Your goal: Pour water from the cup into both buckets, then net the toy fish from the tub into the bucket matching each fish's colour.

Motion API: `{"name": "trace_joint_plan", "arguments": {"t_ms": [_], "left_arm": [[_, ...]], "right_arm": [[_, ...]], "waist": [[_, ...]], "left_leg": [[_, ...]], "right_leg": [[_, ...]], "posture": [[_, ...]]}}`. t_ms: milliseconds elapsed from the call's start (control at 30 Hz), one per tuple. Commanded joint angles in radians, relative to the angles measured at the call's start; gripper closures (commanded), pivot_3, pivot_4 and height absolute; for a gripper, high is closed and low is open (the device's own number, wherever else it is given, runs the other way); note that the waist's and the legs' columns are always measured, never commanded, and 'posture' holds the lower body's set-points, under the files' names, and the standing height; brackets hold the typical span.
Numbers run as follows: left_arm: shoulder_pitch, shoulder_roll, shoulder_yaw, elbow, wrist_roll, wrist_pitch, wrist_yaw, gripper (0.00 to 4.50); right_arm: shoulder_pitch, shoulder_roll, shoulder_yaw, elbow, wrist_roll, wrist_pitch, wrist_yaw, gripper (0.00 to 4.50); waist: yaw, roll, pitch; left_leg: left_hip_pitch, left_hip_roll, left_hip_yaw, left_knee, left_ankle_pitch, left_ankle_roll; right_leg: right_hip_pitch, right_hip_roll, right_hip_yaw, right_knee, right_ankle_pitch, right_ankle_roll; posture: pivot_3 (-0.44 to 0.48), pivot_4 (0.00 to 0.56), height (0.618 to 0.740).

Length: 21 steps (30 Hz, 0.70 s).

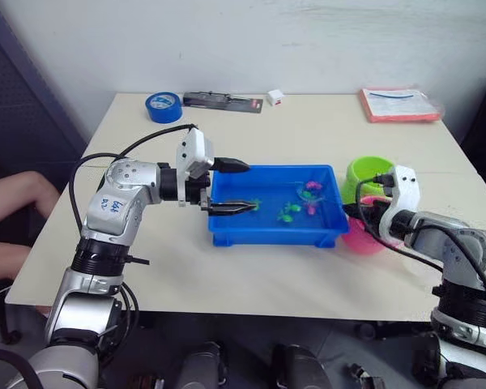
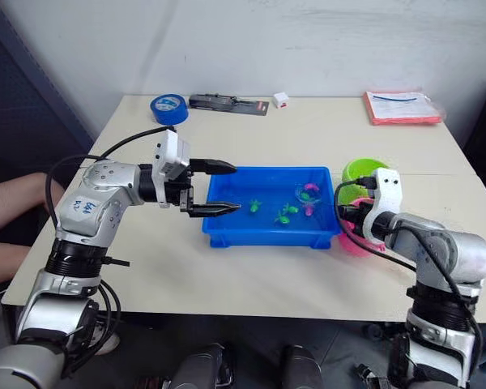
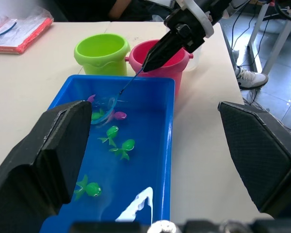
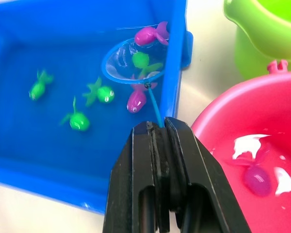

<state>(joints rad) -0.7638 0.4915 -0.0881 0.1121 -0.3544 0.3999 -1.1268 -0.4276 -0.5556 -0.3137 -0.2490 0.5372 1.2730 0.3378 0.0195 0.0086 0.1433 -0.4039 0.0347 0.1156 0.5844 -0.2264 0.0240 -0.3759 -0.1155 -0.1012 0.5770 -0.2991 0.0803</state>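
Nearby, tape roll [image 1: 164,107] and red folder [image 1: 400,104] sit.

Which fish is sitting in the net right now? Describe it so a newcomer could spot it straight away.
Start at the blue tub in the middle of the table, then find the net held by the right gripper near the tub's bucket-side end. The green fish lies within the hoop; two pink fish sit at the rim, and the other green ones lie apart from it.
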Motion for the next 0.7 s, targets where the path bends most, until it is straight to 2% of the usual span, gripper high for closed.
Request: {"name": "trace_joint_plan", "arguments": {"t_ms": [33,200,367,533,633,700], "left_arm": [[-0.037,-0.008,0.022,0.020,-0.017,-0.002,0.010,0.00],[-0.062,-0.023,0.020,0.040,-0.034,0.015,-0.005,0.00],[-0.080,-0.045,0.001,0.063,-0.042,0.002,-0.046,0.00],[-0.105,-0.080,-0.014,0.104,-0.043,-0.028,-0.085,0.00],[-0.128,-0.109,-0.029,0.144,-0.034,-0.052,-0.111,0.00],[-0.142,-0.123,-0.036,0.173,-0.031,-0.065,-0.125,0.00]], "right_arm": [[0.045,-0.056,0.042,-0.096,-0.039,-0.131,0.046,3.70],[0.148,-0.076,0.044,-0.244,-0.054,-0.241,0.055,3.70],[0.266,-0.094,-0.053,-0.435,-0.023,-0.220,0.045,3.70],[0.360,-0.096,-0.250,-0.579,0.051,-0.140,0.048,3.70],[0.462,-0.111,-0.422,-0.664,0.102,-0.134,0.098,3.70],[0.547,-0.127,-0.494,-0.699,0.102,-0.150,0.131,3.70]], "waist": [[0.001,0.000,0.000],[0.003,-0.002,0.001],[0.008,-0.002,0.001],[0.007,-0.003,0.002],[0.012,-0.004,0.002],[0.011,-0.005,0.003]], "left_leg": [[0.000,0.000,0.000,0.000,0.000,0.000],[-0.001,0.000,0.001,-0.001,0.000,0.000],[-0.001,0.000,0.001,-0.003,0.000,0.000],[-0.001,0.001,0.000,-0.005,0.000,0.000],[-0.001,0.000,0.000,-0.005,0.000,0.000],[-0.001,0.000,0.000,-0.005,0.000,0.000]], "right_leg": [[0.000,0.000,0.000,-0.001,0.000,0.000],[0.000,0.000,0.000,-0.004,0.000,0.000],[0.000,0.000,0.000,-0.005,0.000,0.000],[0.000,0.000,-0.001,-0.012,-0.002,-0.007],[0.000,0.000,-0.002,-0.014,-0.002,-0.008],[0.002,0.001,-0.001,-0.016,-0.002,-0.007]], "posture": [[0.000,0.150,0.740],[0.000,0.150,0.740],[0.000,0.150,0.740],[0.000,0.150,0.740],[0.000,0.150,0.740],[0.000,0.150,0.740]]}}
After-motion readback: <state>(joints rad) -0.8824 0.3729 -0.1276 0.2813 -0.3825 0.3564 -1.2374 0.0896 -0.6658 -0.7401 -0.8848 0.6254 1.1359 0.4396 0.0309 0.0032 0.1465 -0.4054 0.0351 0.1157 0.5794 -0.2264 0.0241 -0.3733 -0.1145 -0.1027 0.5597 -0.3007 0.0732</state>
